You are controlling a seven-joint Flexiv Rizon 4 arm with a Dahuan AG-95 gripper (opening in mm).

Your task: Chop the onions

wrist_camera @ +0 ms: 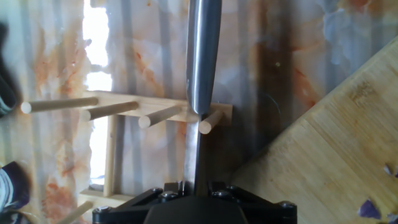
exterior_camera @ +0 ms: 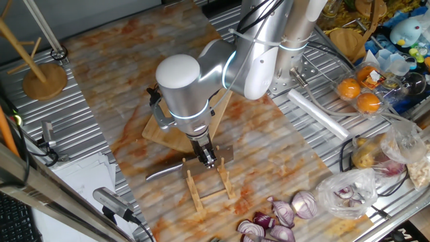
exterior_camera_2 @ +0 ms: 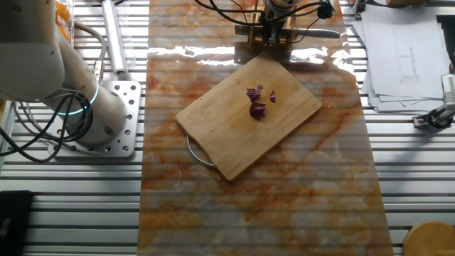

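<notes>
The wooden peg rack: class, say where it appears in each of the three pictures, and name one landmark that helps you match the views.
One fixed view: the wooden peg rack lies at lower centre, just below the gripper.
The other fixed view: the rack is at the top edge, centre right, mostly hidden behind the gripper.
Hand view: it fills the left and centre, pegs pointing left, under the knife.
Shared landmark: the bamboo cutting board, beside the rack in every view.
</notes>
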